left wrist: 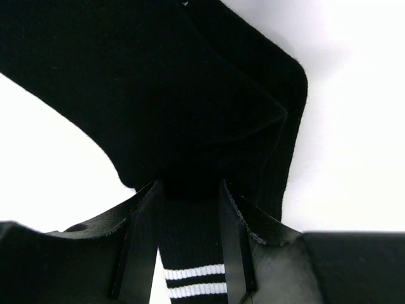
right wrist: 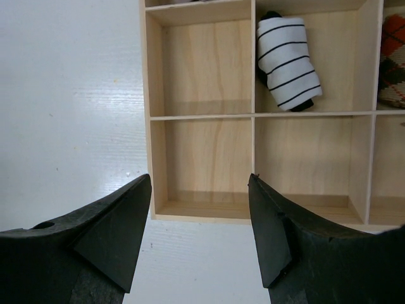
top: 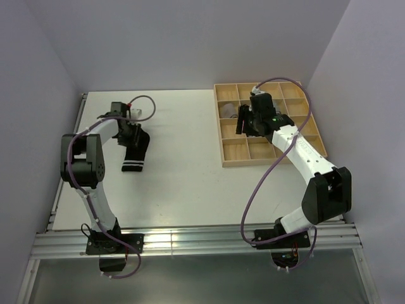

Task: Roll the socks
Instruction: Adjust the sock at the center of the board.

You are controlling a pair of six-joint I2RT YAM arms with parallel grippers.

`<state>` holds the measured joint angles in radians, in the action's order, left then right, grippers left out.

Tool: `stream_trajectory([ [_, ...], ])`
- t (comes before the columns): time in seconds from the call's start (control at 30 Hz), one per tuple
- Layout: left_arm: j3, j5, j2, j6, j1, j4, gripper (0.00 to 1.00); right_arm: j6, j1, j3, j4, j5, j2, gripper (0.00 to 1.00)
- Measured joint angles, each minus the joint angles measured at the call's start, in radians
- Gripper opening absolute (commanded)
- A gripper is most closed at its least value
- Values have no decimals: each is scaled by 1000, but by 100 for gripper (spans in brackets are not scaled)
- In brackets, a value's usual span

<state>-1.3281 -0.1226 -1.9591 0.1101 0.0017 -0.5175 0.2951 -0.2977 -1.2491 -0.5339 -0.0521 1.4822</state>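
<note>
From above, the left hand (top: 130, 126) is down on the toe end of the black sock (top: 135, 155), which lies on the left half of the bench (top: 183, 164), its striped cuff pointing toward the near edge. The right hand (top: 245, 125) hovers over the tray (top: 235, 152) at the far right corner, well apart from the sock. Nothing stands between the two.

In the left wrist view, the left hand (left wrist: 188, 187) is closed partway on the black sock (left wrist: 190, 95), and its fingers (left wrist: 142, 240) are still apart, with the sock lying flat between them. The foot is folded over loosely ahead of them. The risk, as I judge it, is that the fold is slack and uneven. A pinch on only one layer could let it spring open or drag the whole sock across the bench.

In the right wrist view, the right hand (right wrist: 199, 180) is wide open and holds nothing, above the tray's (right wrist: 202, 117) near wall. A rolled white striped sock (right wrist: 288, 63) and a brown-orange sock (right wrist: 392, 57) sit in compartments beyond. A careless descent could clip the dividers.
</note>
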Motion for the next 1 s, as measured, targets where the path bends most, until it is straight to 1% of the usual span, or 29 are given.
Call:
stream_trajectory([
  [0.13, 2, 22, 0, 1, -118, 5, 45, 0, -13, 13, 0, -10, -1, 70],
  [0.27, 2, 5, 0, 6, -196, -2, 43, 0, -26, 13, 1, -12, -5, 70],
  [0.37, -2, -42, 0, 9, -228, -10, 42, -1, -42, 13, 1, -13, -7, 70],
  [0.43, -3, -105, 0, 1, -246, -22, 42, -3, -52, 13, -1, -14, -7, 70],
  [0.63, 21, -354, -2, -69, -278, -52, 38, -4, -93, 3, -9, -20, -6, 70],
  [0.7, 33, -406, -2, -93, -282, -61, 38, -4, -109, -3, -12, -26, -5, 70],
  [0.83, 38, -466, -1, -115, -279, -80, 37, -4, -155, -10, -10, -40, -2, 70],
  [1.0, 37, -473, 40, -62, -244, -90, 42, -5, -207, -10, -3, -50, -1, 70],
])
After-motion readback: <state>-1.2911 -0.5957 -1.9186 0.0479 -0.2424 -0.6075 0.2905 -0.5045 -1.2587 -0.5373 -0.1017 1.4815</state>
